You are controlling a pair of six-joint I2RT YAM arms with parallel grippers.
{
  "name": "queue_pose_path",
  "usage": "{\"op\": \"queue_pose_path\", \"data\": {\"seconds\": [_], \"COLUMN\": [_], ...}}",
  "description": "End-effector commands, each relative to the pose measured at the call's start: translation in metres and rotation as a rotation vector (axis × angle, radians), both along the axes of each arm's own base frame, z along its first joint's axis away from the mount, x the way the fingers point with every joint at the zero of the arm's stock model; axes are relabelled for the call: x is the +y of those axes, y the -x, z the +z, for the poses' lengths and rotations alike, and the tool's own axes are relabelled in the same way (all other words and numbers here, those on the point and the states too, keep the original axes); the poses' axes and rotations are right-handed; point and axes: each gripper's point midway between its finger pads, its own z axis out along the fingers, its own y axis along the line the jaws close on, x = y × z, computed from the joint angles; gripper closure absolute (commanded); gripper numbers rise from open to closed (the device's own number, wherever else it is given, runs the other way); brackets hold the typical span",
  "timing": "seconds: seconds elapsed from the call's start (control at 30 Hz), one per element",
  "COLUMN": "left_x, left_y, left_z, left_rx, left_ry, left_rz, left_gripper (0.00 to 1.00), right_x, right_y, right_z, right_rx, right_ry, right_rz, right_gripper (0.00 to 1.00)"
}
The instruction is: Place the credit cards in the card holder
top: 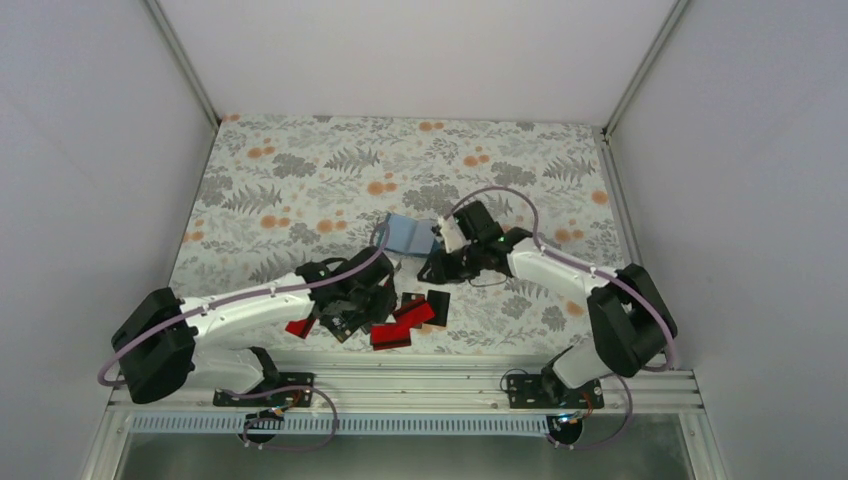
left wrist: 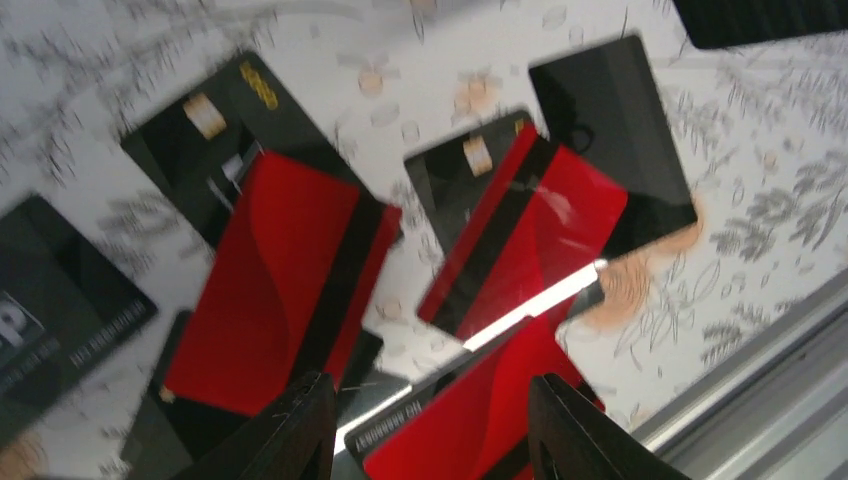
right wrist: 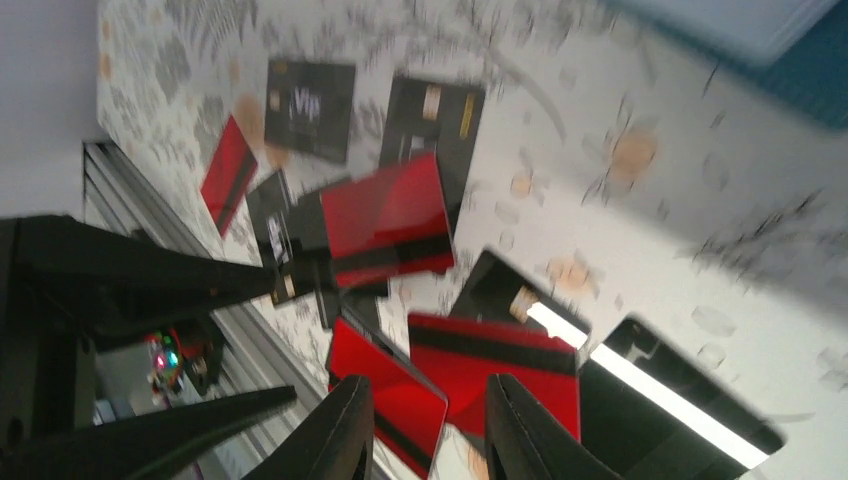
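Several red and black credit cards (top: 392, 334) lie scattered and overlapping on the floral table near its front edge. The teal-blue card holder (top: 410, 233) lies farther back, open. My left gripper (top: 345, 310) hovers over the left part of the card pile; in the left wrist view it (left wrist: 430, 385) is open and empty above a red card (left wrist: 450, 425). My right gripper (top: 437, 268) sits between the holder and the cards; in the right wrist view it (right wrist: 425, 385) is open and empty over red cards (right wrist: 500, 365). The holder's blue edge (right wrist: 800, 75) shows at the top right.
The metal rail (top: 400, 385) runs along the table's front edge just below the cards and shows in the left wrist view (left wrist: 760, 370). White walls enclose the table on three sides. The left arm's dark shape (right wrist: 110, 275) is close to my right gripper.
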Motion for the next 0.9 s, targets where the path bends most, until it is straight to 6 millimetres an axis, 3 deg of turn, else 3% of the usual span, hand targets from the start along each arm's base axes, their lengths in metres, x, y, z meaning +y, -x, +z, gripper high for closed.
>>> {"op": "queue_pose_path", "data": {"seconds": [0.0,0.2,0.4,0.87], "left_x": [0.007,0.01,0.005,-0.008], "left_y": [0.023,0.045,0.043,0.048], "left_z": [-0.008,-0.021,-0.035,-0.067], "left_rx": [0.051,0.049,0.043,0.09], "left_ry": [-0.011,-0.076,-0.097,-0.104], "left_rz": [0.04,0.038,0.052,0.002], "left_gripper": [0.51,0.49,0.48,0.48], "right_x": [0.01,0.027,0.011,-0.008], "right_y": [0.03,0.07,0.089,0.134], "right_z": [-0.006,-0.024,-0.046,-0.06], "right_rx": [-0.015,0.012,0.083,0.192], "right_ry": [0.007,0.045,0.106,0.102], "right_rz": [0.032,0.14,0.058,0.013], "right_gripper": [0.7,0.7,0.68,0.66]}}
